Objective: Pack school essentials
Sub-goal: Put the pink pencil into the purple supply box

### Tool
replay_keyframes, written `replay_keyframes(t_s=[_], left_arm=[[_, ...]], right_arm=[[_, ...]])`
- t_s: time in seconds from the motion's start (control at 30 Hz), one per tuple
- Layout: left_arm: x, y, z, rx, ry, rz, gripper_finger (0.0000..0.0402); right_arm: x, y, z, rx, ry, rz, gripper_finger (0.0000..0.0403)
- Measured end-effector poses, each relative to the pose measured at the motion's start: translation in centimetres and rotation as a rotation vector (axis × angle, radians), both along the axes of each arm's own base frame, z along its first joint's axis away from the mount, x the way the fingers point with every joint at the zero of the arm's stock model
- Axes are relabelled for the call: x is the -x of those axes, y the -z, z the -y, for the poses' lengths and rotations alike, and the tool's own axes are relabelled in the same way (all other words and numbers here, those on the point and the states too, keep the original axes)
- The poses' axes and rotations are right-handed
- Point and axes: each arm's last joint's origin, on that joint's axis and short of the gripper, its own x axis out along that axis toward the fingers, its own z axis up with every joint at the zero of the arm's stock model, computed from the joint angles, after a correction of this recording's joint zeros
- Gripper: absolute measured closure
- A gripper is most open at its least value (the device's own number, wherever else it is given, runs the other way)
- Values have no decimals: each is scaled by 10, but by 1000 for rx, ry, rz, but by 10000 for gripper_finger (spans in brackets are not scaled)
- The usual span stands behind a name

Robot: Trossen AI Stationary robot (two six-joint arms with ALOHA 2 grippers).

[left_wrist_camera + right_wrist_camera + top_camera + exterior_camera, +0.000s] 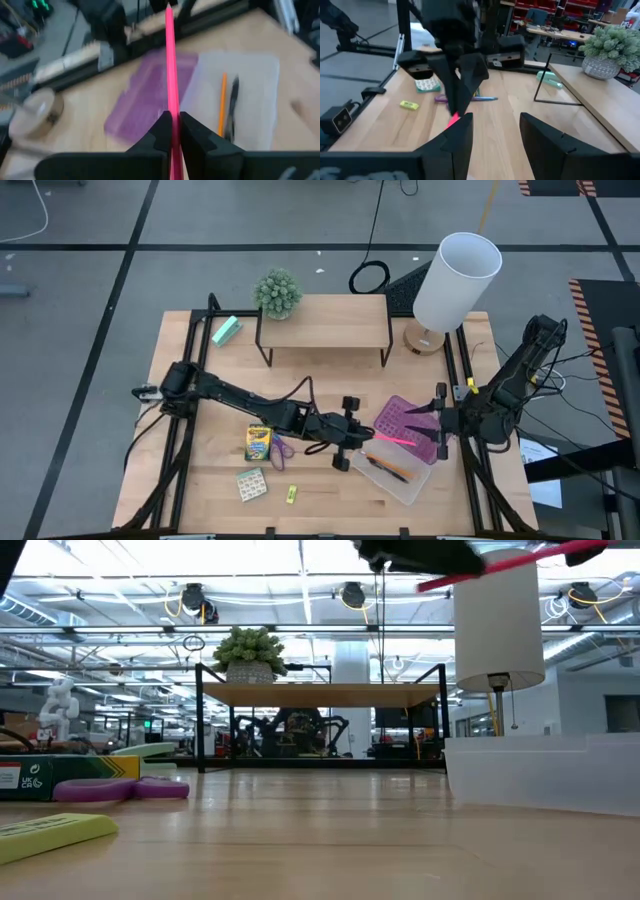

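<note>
My left gripper (352, 444) hangs over the table's middle, shut on a pink pencil (392, 438). The pencil sticks out toward my right gripper (441, 430), which stands open just beyond its far end. Below lies a clear box (418, 485) holding an orange pencil (222, 102) and a black pen (233, 107); its purple lid (398, 416) lies beside it. On the table to the left lie the yellow-green crayon box (258, 442), purple-handled scissors (284, 448), a card pack (251, 483) and a small yellow piece (292, 494). My left gripper pinches the pink pencil between its two fingers at a spot (172, 107) near the pencil's near end. The fingers come roughly level from the table's left and lie along the pencil. The pencil's long free part (170, 55) juts forward, lifted clear above box and lid.
A wooden shelf (322, 325) with a potted plant (278, 292) stands at the back, a white lamp (455, 280) at the back right, a mint-green block (227, 331) at the back left. Bare wood shows along the near edge.
</note>
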Motion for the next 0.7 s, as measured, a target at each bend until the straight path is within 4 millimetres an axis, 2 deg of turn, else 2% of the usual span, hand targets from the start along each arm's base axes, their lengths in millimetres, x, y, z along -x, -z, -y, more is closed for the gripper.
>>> replay_keyframes(t_s=[0.2,0.37,0.53,0.7], left_arm=[[-21,14,7,-8,47,-48,376],[-38,16,13,11,71,-36,376],[-46,36,18,21,98,-101,376],[-48,46,19,57,69,-124,376]], right_arm=[[0,0,0,2,-1,1,245],[0,0,0,4,-3,-2,245],[0,1,0,14,-2,-10,245],[1,1,1,14,-2,-11,245]])
